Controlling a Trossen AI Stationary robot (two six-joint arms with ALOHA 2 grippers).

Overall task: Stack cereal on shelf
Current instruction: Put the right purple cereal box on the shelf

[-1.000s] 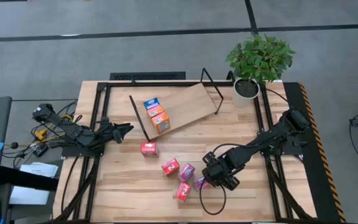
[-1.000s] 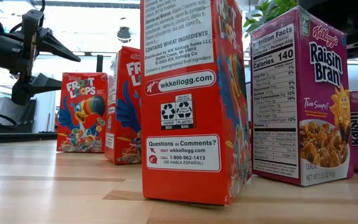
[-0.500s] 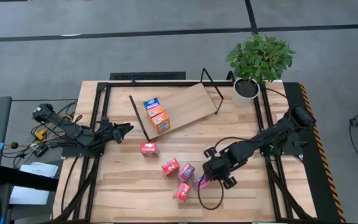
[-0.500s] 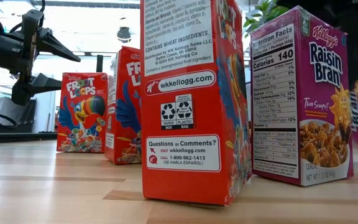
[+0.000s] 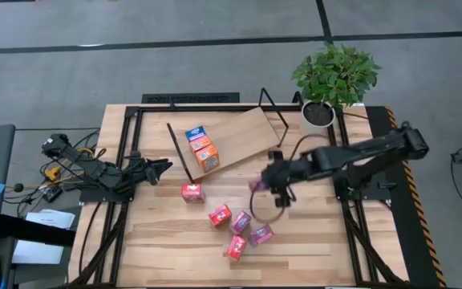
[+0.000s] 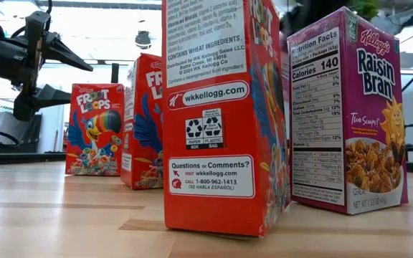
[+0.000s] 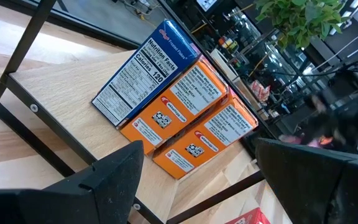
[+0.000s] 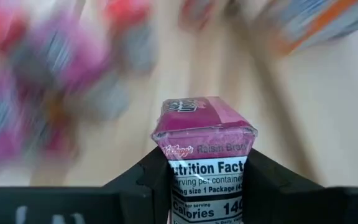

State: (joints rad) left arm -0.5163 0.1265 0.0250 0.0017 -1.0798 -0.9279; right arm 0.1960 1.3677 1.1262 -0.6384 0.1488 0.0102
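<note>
Now the right hand (image 5: 261, 183) grips a pink cereal box (image 8: 204, 124), carried at four o'clock off the shelf (image 5: 243, 132); next, set it beside the stacked boxes (image 5: 201, 148); left hand (image 5: 160, 167) released, idle.

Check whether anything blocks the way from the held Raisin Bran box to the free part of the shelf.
Nothing visible does. The right gripper holds the Raisin Bran box just off the shelf; the three boxes already there sit at its far end.
</note>
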